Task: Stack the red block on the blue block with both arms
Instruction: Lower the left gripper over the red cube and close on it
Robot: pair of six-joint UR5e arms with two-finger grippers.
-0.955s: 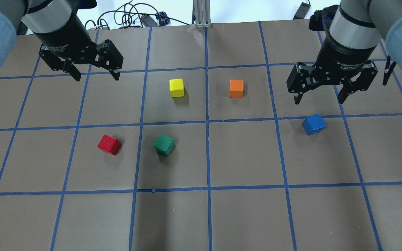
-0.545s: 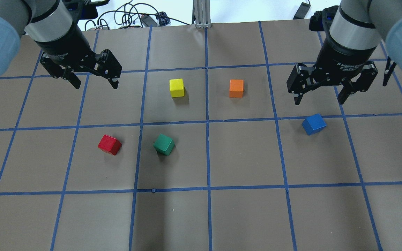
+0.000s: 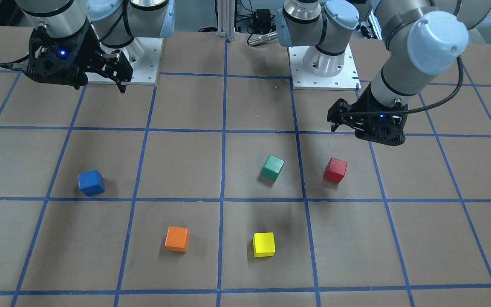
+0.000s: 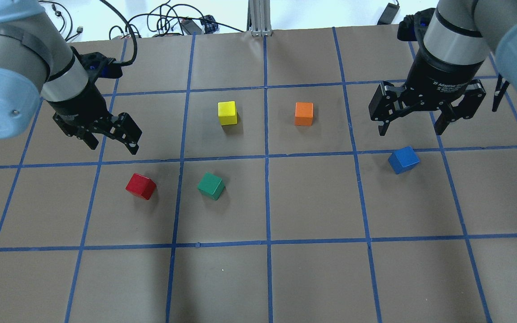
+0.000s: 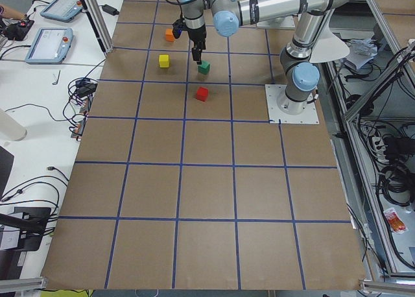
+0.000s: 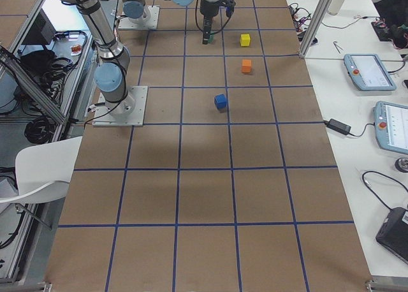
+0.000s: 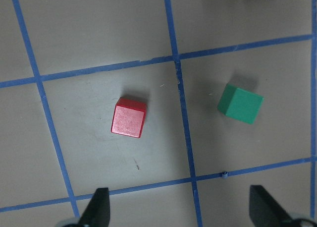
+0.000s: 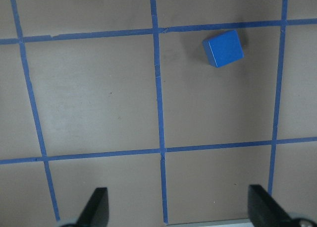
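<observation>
Just beyond the red block point(image 4: 141, 186), the left gripper point(image 4: 114, 147) has swung closer, jaws wide and empty, likely approaching to pick.

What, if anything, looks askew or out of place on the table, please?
Nothing is damaged or spilled. The red block, green block and blue block sit turned against the tape grid, while the yellow block and orange block lie roughly square to it.
</observation>
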